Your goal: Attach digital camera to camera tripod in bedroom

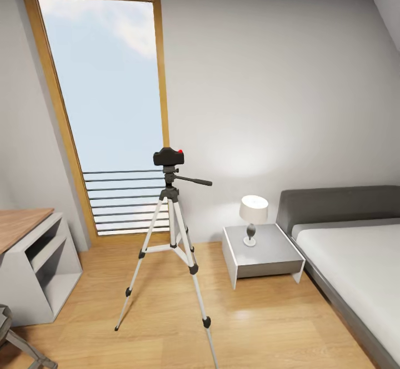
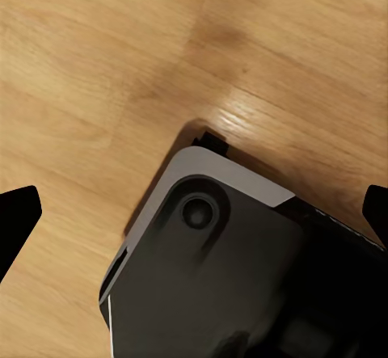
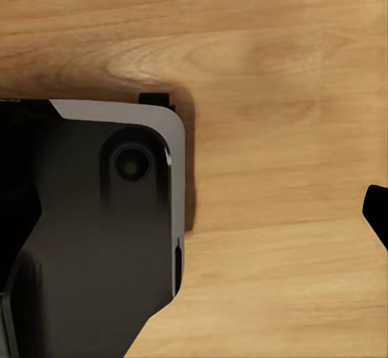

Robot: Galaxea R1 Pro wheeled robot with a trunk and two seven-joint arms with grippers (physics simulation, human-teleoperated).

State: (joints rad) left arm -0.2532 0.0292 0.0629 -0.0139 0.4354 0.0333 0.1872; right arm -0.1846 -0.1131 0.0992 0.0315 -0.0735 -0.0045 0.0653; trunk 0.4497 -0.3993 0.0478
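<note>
Atop camera tripod [image 1: 173, 247], digital camera [image 1: 168, 157]

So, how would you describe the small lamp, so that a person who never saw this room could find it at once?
Start at the tall wood-framed window and look right, past the tripod, toward the bed. Between tripod and bed stands a low grey bedside table, and the lamp stands on top of it. It is the only object there: white shade, dark stem, white round foot.
</note>
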